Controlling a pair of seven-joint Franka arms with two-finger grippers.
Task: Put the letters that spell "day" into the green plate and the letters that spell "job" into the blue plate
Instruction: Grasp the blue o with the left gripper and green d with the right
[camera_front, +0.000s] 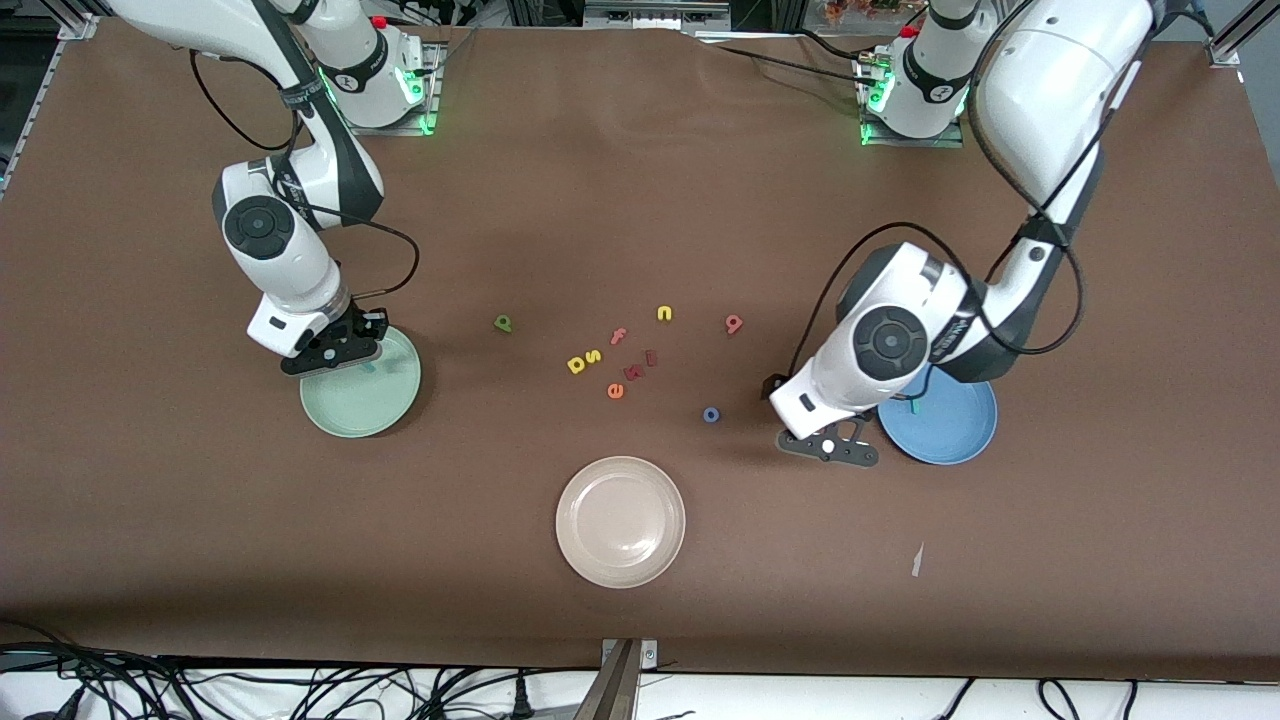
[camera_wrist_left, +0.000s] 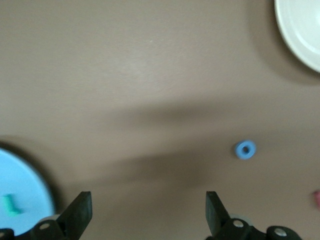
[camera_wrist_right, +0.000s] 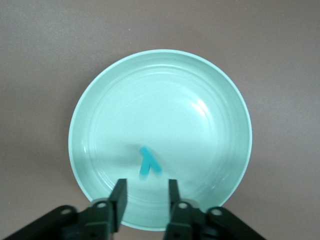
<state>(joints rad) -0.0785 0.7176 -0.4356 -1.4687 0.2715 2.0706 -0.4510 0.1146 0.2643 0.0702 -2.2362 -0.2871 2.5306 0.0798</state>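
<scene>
Lying in the green plate, the teal Y sits loose under the right gripper, whose fingers stand partly apart and empty over the plate's rim. Teal j rests in the blue plate. Left gripper hangs wide open, holding nothing, over bare table beside that plate. Blue o, pink-red b, yellow D and green a lie on the table.
</scene>
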